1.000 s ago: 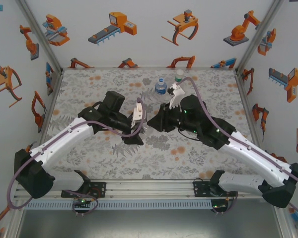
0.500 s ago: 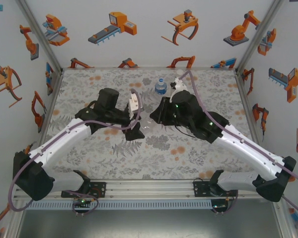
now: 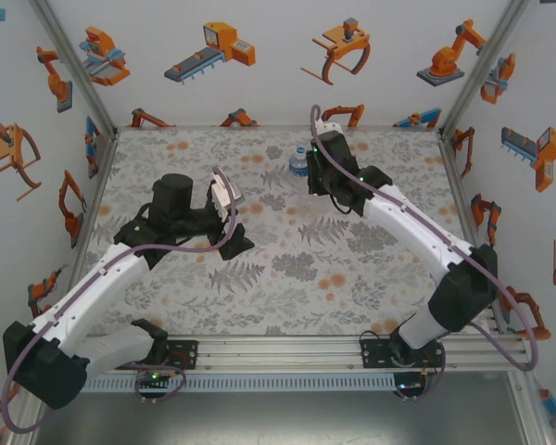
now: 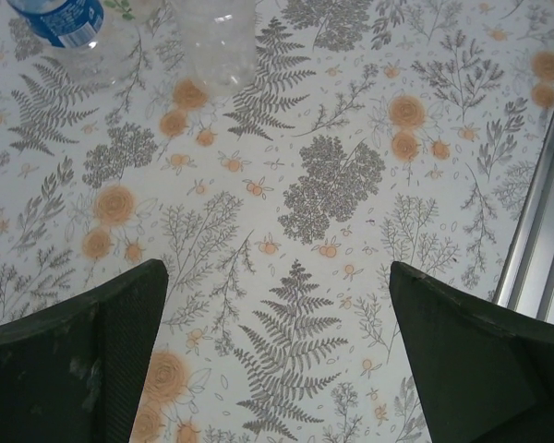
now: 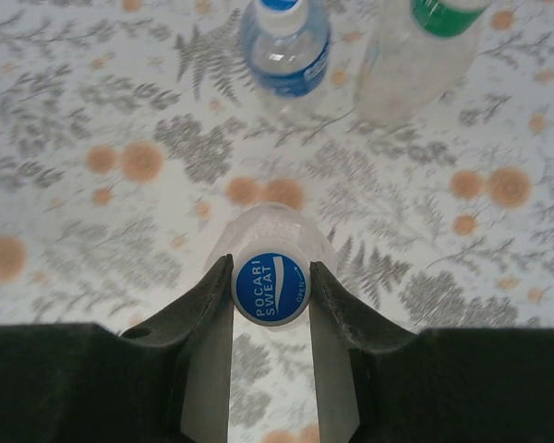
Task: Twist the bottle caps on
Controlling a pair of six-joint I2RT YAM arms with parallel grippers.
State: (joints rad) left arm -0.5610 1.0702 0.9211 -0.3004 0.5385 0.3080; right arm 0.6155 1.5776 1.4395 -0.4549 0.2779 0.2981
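My right gripper (image 5: 270, 273) is closed on the blue cap (image 5: 270, 288) lettered POCARI SWEAT, one finger on each side of its rim; the cap sits on the neck of the clear unlabelled bottle (image 5: 258, 226), which hangs directly under my fingertips above the patterned mat (image 5: 92, 101); whether the thread is fully tight I cannot tell; ahead of this hand stand the blue-labelled bottle (image 5: 284, 46), slightly to the left, and the green-labelled bottle (image 5: 423, 60) to the right, both apart from my fingers; my left gripper (image 4: 277, 277) is spread wide and holds nothing, bare mat between its fingers, with the blue-labelled bottle and the clear one well ahead of it and to the left

I judge the cap small, stiff and light, smooth enough to slip if I pinch only its top edge, so the hold belongs across the rim at its widest; the bottle looks empty, thin-walled and soft, so it should weigh little, dent under a hard squeeze, and turn or tip with the cap unless braced; my free left hand would best take it low on the body, gently
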